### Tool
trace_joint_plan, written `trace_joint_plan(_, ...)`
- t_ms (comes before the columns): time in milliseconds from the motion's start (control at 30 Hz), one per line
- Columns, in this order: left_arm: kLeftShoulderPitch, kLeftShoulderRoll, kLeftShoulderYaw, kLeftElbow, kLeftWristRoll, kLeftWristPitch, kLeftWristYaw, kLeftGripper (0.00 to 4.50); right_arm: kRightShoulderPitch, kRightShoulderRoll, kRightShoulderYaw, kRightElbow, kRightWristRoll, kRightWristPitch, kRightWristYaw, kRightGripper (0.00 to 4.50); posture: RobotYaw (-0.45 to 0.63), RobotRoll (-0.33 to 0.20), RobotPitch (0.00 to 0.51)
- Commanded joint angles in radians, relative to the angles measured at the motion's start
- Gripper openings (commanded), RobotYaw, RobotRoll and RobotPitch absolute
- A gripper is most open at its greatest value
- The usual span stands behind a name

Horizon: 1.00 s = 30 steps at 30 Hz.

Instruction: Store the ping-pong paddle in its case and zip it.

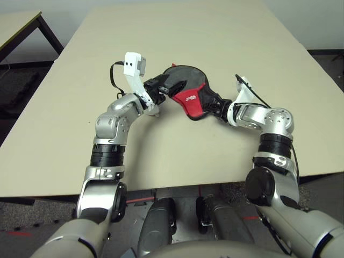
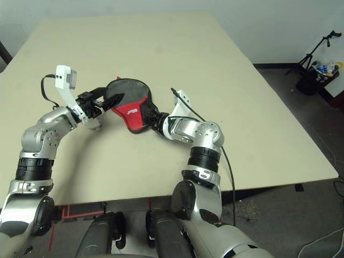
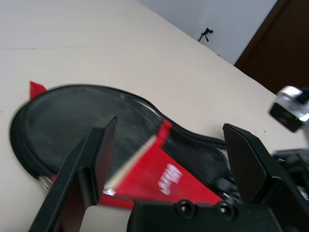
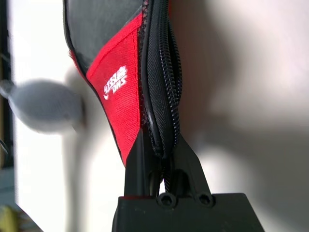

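The main risk I see is at the narrow handle end of the case (image 1: 191, 95), where the right gripper (image 4: 161, 166) is clamped on the fabric and zipper rim (image 4: 164, 72): the bite looks thin, right at the tip of the fingers, so any pull from the other side could drag the pouch out of it or twist the rim so the zipper binds. The left gripper (image 1: 171, 87) sits at the opposite, round end with its fingers (image 3: 94, 164) spread apart, one either side of the case's edge and closed on nothing; if it closes off the zipper pull it may pinch only fabric, and a tug would then drag the whole case along rather than run the zipper. Something small and metallic shows at the rim near its left finger, possibly the pull, but I cannot say for sure. As for contents, the case is tilted up off the bench between the two grippers, and a round dark face fills its wide part behind the clear side, which I take to be the ping-pong paddle (image 3: 67, 121) already inside. Whether the zipper is fully run I cannot tell.
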Motion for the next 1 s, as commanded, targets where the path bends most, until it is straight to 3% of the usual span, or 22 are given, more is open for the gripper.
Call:
trace_joint_plan(33, 0.017, 0.000, -0.014, -0.003, 0.008, -0.001, 0.004, 4.50, 0.129, 0.126, 0.019, -0.126, 0.129, 0.068, -0.145, 0.01, -0.04, 0.000, 0.161)
trace_joint_plan(200, 0.014, -0.002, -0.024, 0.002, 0.009, -0.001, 0.002, 4.50, 0.253, 0.201, 0.004, -0.219, 0.502, 0.068, -0.535, 0.01, -0.06, 0.000, 0.167)
trace_joint_plan(267, 0.009, -0.002, -0.029, 0.013, 0.012, -0.006, 0.000, 4.50, 0.392, 0.091, 0.260, -0.261, 1.041, -0.221, -0.938, 0.01, -0.07, 0.000, 0.167)
trace_joint_plan(300, 0.008, -0.002, -0.030, 0.017, 0.012, -0.008, -0.001, 4.50, 0.440, 0.072, 0.353, -0.297, 1.195, -0.345, -1.085, 0.01, -0.07, 0.000, 0.167)
trace_joint_plan(333, 0.005, -0.003, -0.031, 0.019, 0.013, -0.008, -0.001, 4.50, 0.476, 0.083, 0.418, -0.346, 1.271, -0.447, -1.195, 0.01, -0.07, 0.000, 0.167)
trace_joint_plan(467, -0.004, -0.005, -0.035, 0.029, 0.013, -0.009, -0.006, 4.50, 0.524, 0.152, 0.531, -0.502, 1.279, -0.657, -1.400, 0.01, -0.08, 0.000, 0.171)
trace_joint_plan(600, -0.010, -0.004, -0.044, 0.038, 0.014, -0.010, -0.013, 4.50, 0.559, 0.124, 0.640, -0.604, 1.279, -0.801, -1.457, 0.01, -0.09, 0.000, 0.177)
trace_joint_plan(1000, 0.007, -0.001, -0.056, 0.024, 0.010, 0.002, -0.021, 4.50, 0.664, -0.171, 0.967, -0.895, 1.279, -1.223, -1.457, 0.01, -0.11, 0.000, 0.195)
